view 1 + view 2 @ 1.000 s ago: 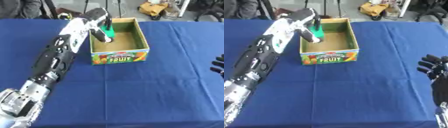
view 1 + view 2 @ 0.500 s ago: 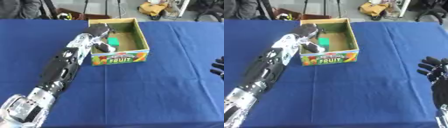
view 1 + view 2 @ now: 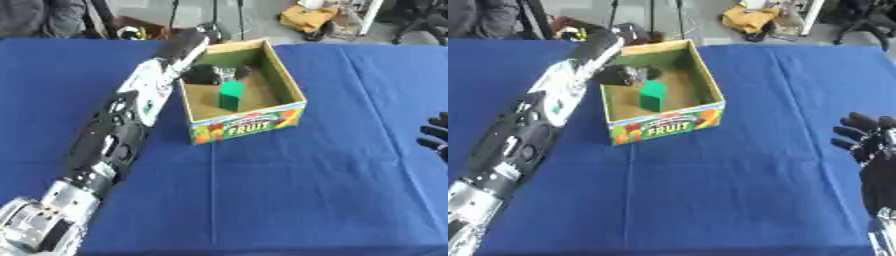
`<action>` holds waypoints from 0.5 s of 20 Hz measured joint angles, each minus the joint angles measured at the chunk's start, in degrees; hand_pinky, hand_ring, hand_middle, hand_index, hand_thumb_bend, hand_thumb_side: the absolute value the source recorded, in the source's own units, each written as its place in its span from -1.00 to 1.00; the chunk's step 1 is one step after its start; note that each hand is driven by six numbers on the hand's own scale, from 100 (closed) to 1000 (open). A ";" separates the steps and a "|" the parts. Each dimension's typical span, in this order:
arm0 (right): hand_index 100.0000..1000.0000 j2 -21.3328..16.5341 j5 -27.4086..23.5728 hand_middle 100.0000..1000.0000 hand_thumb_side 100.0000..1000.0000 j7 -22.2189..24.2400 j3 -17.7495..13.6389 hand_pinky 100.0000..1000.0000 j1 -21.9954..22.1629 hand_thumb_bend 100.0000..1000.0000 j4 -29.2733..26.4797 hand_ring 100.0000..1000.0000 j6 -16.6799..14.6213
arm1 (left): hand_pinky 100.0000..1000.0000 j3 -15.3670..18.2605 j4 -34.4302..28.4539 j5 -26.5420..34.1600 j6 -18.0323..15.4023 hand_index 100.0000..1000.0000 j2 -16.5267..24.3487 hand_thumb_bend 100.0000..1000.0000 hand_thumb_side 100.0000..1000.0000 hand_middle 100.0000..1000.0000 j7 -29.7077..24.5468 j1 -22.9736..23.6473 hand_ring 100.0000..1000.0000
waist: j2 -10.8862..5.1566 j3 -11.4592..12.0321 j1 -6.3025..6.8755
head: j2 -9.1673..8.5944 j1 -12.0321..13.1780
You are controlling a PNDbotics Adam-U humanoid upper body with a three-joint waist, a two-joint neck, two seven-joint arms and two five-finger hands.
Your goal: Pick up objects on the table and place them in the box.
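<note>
A cardboard fruit box (image 3: pixel 249 125) stands open-topped on the blue table (image 3: pixel 289 200), a little behind the middle. On its floor stands a green block (image 3: pixel 230 95), upright. My left arm stretches from the lower left up over the box's left wall. My left hand (image 3: pixel 208 75) straddles the box's back left corner, just behind the block, fingers relaxed and off it. At the right edge my right hand (image 3: pixel 866 145) is held open above the table with its fingers pointing left, far from the box.
Blue cloth covers the whole table, and I see no other loose objects on it. Past the far edge are tripod legs, a yellow bundle (image 3: pixel 308 16) on the floor and a seated person at the upper left corner.
The left hand carried the green block down into the box and let it go. The block now stands alone on the box floor. The right hand stayed put.
</note>
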 measured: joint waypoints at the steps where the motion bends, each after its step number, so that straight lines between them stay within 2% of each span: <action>1: 0.55 0.00 0.00 0.37 1.00 -0.02 -0.02 0.39 0.11 -1.00 0.00 0.45 0.00 | 0.64 -0.01 -3.17 4.58 0.05 0.50 1.18 0.35 1.00 0.42 0.57 1.21 0.46 | -0.06 0.30 0.03 | 0.00 -0.12; 2: 0.55 0.00 0.00 0.37 1.00 -0.06 -0.05 0.39 0.24 -1.00 0.00 0.45 0.00 | 0.64 -0.02 -6.25 9.10 0.28 0.50 2.35 0.35 1.00 0.42 0.84 2.53 0.46 | -0.10 0.54 0.05 | 0.00 -0.18; 4: 0.55 0.00 0.00 0.37 1.00 -0.20 -0.27 0.39 0.44 -1.00 0.00 0.45 -0.02 | 0.58 -0.03 -11.74 17.63 1.26 0.44 4.55 0.14 0.88 0.32 0.77 5.69 0.37 | -0.27 1.08 0.09 | 0.01 -0.46; 6: 0.55 -0.01 0.00 0.37 1.00 -0.31 -0.35 0.39 0.45 -1.00 0.00 0.45 -0.05 | 0.56 0.06 -16.63 25.79 3.21 0.42 6.53 0.14 0.82 0.28 -0.01 9.77 0.34 | -0.36 1.64 0.15 | 0.01 -0.65; 10: 0.55 -0.02 0.00 0.37 1.00 -0.45 -0.39 0.39 0.45 -1.00 0.00 0.45 -0.04 | 0.54 2.02 -23.51 40.04 8.45 0.39 9.07 0.07 0.90 0.23 -1.35 18.87 0.28 | -0.35 2.25 0.22 | 0.02 -1.13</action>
